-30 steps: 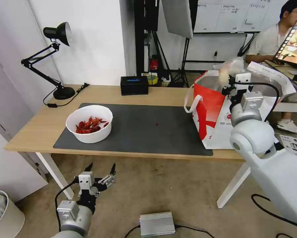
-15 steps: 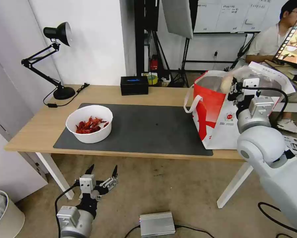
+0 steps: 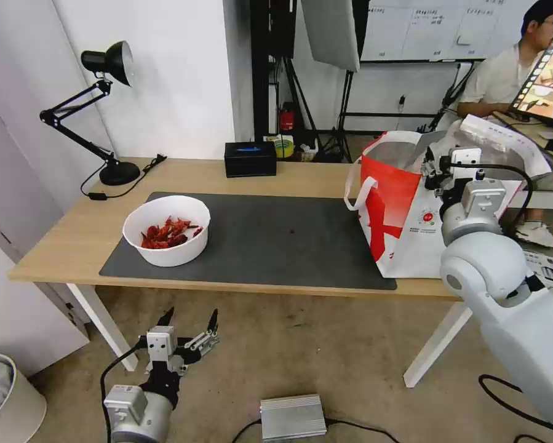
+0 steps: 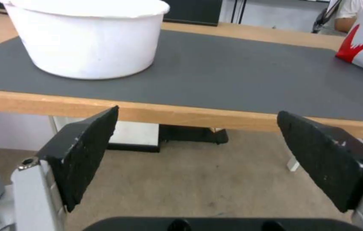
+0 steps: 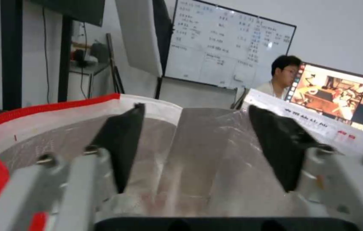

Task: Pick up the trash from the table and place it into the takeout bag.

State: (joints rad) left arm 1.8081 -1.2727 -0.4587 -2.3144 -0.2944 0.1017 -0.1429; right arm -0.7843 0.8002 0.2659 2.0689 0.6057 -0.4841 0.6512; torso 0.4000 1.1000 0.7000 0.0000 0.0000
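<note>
Right hand [image 5: 194,144] hangs spread and empty over the takeout bag [image 3: 399,209]; next, I judge, comes the white bowl [image 3: 166,229].

The right arm reached forward and up at the robot's right, its big white joints stacked below the wrist, and the right tool [image 3: 434,165] stood with its two dark fingers [image 5: 122,141] spread wide apart. The left arm hung low with its wrist pointing forward, and the left tool [image 3: 189,319] also had its fingers [image 4: 88,146] spread wide, nothing between them.
</note>
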